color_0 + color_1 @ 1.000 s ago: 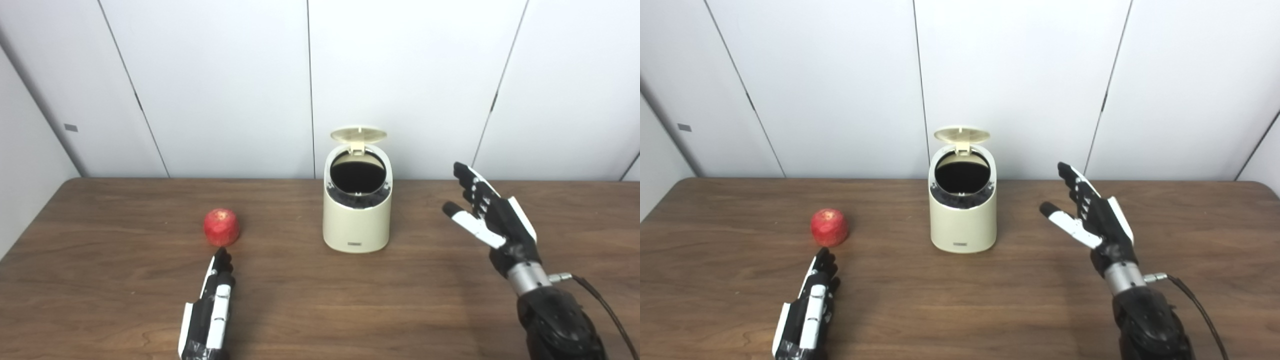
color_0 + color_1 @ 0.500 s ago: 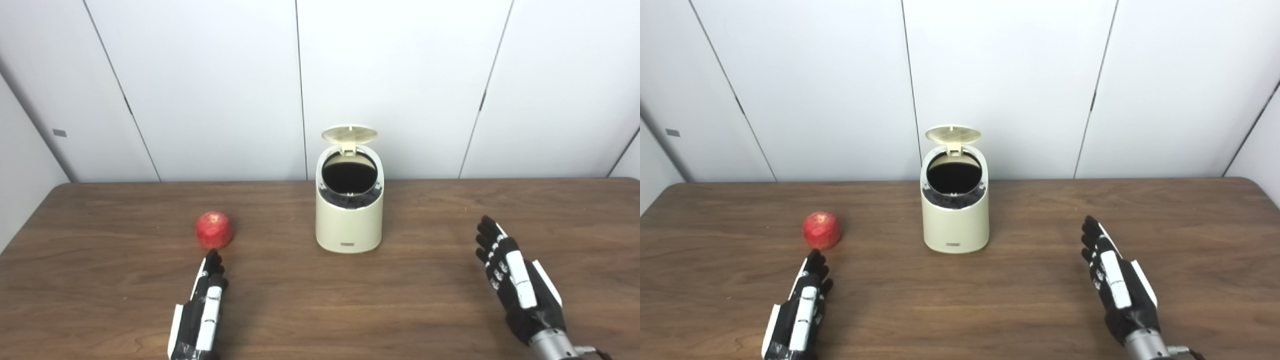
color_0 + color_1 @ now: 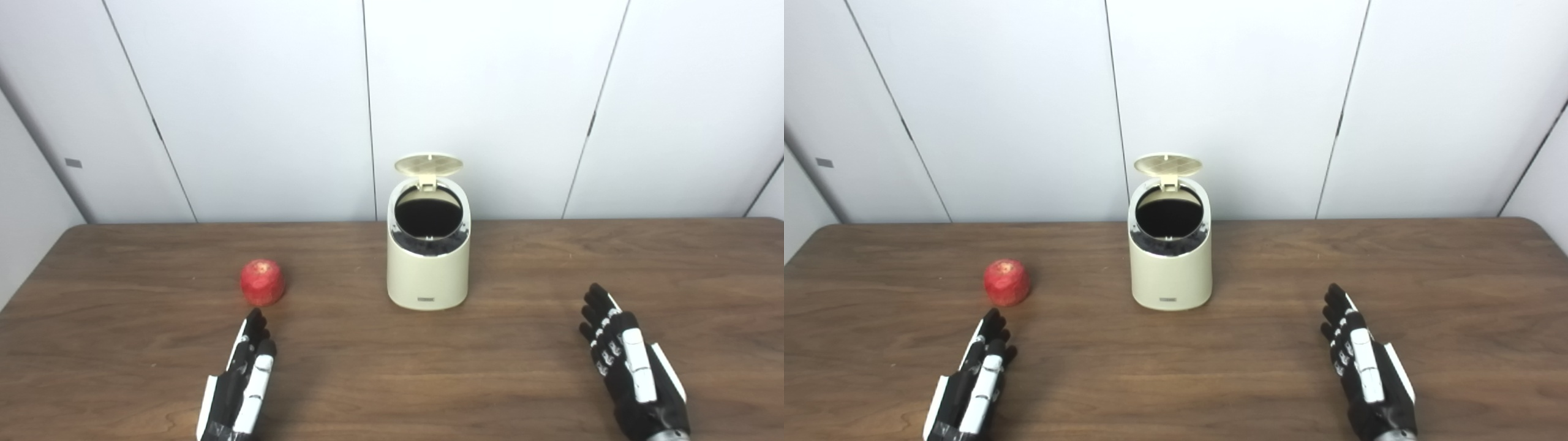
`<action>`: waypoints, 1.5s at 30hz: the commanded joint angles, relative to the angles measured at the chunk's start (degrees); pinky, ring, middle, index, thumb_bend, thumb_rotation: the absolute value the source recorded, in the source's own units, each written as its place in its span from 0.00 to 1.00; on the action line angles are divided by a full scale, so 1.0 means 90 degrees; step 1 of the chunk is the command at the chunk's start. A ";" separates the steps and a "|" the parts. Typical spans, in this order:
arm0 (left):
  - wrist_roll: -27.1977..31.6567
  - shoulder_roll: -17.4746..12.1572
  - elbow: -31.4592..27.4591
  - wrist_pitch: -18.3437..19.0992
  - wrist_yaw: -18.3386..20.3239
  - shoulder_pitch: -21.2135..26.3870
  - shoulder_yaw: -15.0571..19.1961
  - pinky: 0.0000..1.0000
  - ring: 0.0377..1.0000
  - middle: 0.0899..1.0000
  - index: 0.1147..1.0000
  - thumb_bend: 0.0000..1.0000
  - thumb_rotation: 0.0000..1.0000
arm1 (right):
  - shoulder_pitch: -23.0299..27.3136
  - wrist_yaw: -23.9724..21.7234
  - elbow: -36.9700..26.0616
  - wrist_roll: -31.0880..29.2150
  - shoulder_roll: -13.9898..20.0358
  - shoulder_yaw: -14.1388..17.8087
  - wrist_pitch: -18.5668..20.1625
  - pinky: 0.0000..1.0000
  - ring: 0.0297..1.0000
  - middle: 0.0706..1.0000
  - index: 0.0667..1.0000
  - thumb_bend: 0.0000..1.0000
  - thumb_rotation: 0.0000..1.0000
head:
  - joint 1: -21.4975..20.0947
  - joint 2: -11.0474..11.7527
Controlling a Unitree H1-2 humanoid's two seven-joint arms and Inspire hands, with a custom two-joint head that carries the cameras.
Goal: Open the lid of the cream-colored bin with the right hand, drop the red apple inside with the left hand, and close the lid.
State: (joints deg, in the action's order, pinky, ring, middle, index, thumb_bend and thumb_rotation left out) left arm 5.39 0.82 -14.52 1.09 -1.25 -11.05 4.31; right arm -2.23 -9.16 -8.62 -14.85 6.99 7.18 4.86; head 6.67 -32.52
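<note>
The cream-colored bin [image 3: 428,269] stands upright at the table's middle, its round lid [image 3: 428,164] tipped up at the back and the dark mouth showing. A red apple [image 3: 262,282] rests on the table to the bin's left. My left hand [image 3: 239,383] hovers open near the front edge, fingertips a short gap below the apple, holding nothing. My right hand [image 3: 631,370] hovers open at the front right, well away from the bin, also empty.
The brown wooden table [image 3: 392,367] runs across the whole view, with its left edge visible at the far left. White wall panels [image 3: 257,104] rise right behind the table's back edge.
My right hand has dropped from beside the bin to the table's front right and turned palm left. My left hand has drawn back slightly from the apple. The camera also shifted.
</note>
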 commanded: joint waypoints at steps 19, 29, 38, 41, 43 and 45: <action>-0.0831 0.0237 -0.0797 0.0018 -0.0280 -0.0272 -0.0513 0.98 0.97 0.98 1.00 0.55 0.57 | -0.0264 -0.0335 -0.0769 -0.0572 0.0499 0.0137 0.0121 0.98 0.96 0.96 0.96 0.66 0.92 | 0.1699 -0.0020; -0.2552 0.0069 -0.1629 0.0834 -0.0479 0.0106 -0.0647 0.89 0.93 0.94 0.98 0.66 0.41 | -0.0281 -0.0166 -0.0917 -0.0529 0.0568 0.0148 0.0227 0.80 0.87 0.88 0.87 0.73 0.84 | 0.1830 -0.0073; -0.5414 -0.0871 -0.2349 0.2573 0.0543 0.1390 -0.0606 0.70 0.86 0.93 0.95 0.86 0.31 | -0.0275 -0.0257 -0.0927 -0.0518 0.0595 0.0123 0.0224 0.76 0.85 0.87 0.85 0.75 0.82 | 0.1686 -0.0056; -0.5884 -0.1247 -0.2268 0.2813 0.0972 0.1711 -0.0545 0.67 0.87 0.94 0.93 0.90 0.32 | -0.0274 -0.0296 -0.0938 -0.0569 0.0584 0.0127 0.0262 0.78 0.86 0.86 0.84 0.76 0.81 | 0.1620 -0.0050; -0.6137 -0.1508 -0.2182 0.2857 0.1323 0.1904 -0.0466 0.73 0.92 0.97 0.93 0.92 0.33 | -0.0280 -0.0296 -0.0952 -0.0605 0.0558 0.0137 0.0284 0.80 0.87 0.87 0.84 0.76 0.80 | 0.1593 -0.0065; -0.6416 -0.1775 -0.2044 0.2862 0.1706 0.2103 -0.0399 0.74 0.93 0.96 0.92 0.92 0.33 | -0.0285 -0.0237 -0.0970 -0.0502 0.0535 0.0123 0.0287 0.82 0.88 0.88 0.84 0.76 0.80 | 0.1567 -0.0053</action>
State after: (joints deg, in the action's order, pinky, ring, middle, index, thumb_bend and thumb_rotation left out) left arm -50.12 -12.70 -32.76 26.62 12.71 5.14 -0.19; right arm -5.74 -11.17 -15.34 -19.08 11.61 8.01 9.30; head 20.74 -32.96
